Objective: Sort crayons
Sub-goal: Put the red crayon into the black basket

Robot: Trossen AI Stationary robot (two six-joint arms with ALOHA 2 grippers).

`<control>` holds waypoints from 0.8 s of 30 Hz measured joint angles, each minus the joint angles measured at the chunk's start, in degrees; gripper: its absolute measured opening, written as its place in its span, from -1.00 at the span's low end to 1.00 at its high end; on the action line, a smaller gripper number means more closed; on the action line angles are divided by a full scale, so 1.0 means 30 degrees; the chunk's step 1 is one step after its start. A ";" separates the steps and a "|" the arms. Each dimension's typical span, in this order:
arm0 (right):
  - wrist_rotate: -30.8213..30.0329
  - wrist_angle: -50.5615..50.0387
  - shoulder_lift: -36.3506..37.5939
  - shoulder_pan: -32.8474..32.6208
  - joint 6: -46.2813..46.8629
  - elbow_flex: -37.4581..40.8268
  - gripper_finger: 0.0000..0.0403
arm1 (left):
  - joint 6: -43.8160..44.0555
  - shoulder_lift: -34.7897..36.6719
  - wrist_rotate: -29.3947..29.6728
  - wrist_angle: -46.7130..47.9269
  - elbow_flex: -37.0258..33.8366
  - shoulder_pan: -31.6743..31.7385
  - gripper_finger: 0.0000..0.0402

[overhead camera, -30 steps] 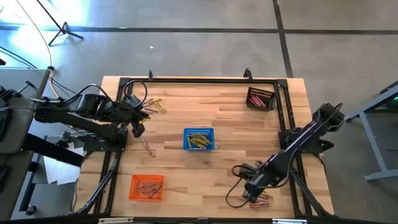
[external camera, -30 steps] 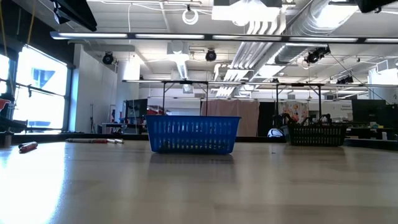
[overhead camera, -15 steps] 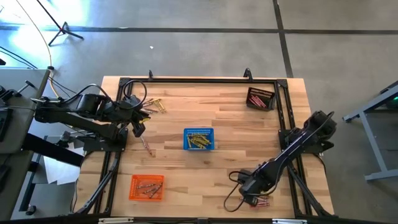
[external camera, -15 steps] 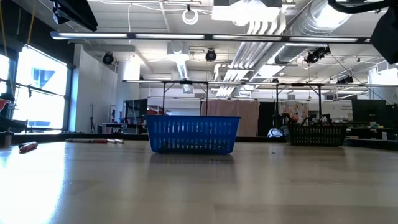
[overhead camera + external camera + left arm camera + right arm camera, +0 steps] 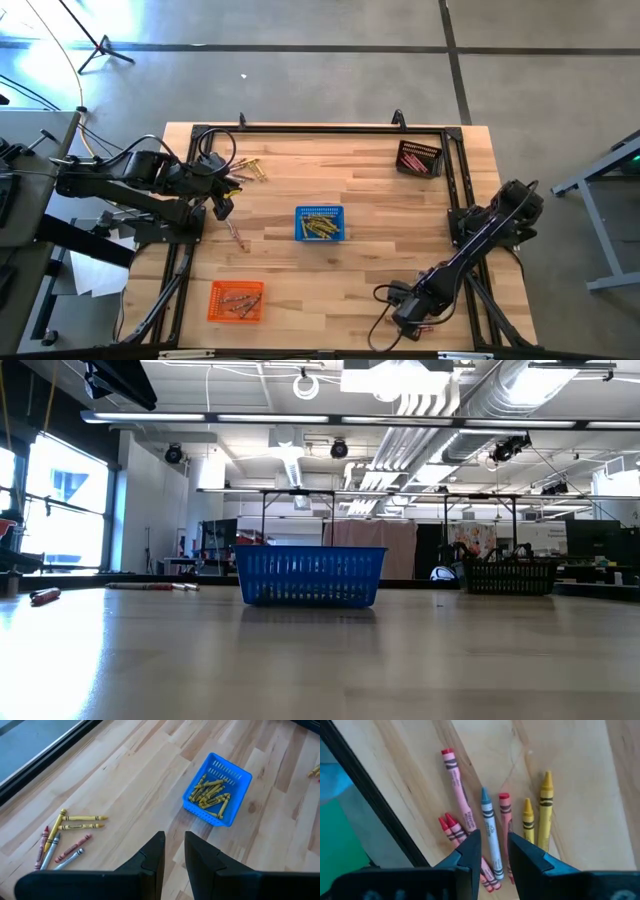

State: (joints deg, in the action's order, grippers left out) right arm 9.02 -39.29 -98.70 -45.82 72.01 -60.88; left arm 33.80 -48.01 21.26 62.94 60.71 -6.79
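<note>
**Right gripper over crayons at the tabletop's near right corner**

The right gripper [image 5: 492, 851] hangs low over a loose cluster of crayons [image 5: 492, 837] at the near right corner of the tabletop [image 5: 380, 200]: pink, red, one blue and two yellow. Its jaws stand narrowly apart, holding nothing. The left gripper [image 5: 173, 851] waits near the left edge, jaws likewise narrow and empty, beside another small scatter of crayons. A blue basket [image 5: 320, 224] of yellow crayons sits mid-tabletop, an orange basket [image 5: 236, 301] at the near left, and a dark basket [image 5: 418, 158] at the far right corner.
</note>
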 joint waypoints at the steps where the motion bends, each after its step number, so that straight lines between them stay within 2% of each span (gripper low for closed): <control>1: 0.0000 -0.0157 0.0000 0.0002 0.0000 0.0000 -0.62 | -0.0088 -0.0006 0.0000 -0.0007 0.0000 0.0000 -0.70; 9: 0.0525 -0.0175 -0.0927 0.0005 -0.0131 0.0000 -0.61 | -0.0350 0.0000 -0.0006 0.0015 0.0000 0.0000 -0.70; 24: 0.0207 0.0061 -0.1260 0.0005 -0.0006 0.0516 -0.61 | -0.0489 0.0000 -0.0007 0.0022 0.0000 -0.0007 -0.70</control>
State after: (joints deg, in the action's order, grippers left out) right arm 9.64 -39.10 -102.48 -45.80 71.99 -59.33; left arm 32.34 -48.01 21.23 63.00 60.71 -6.81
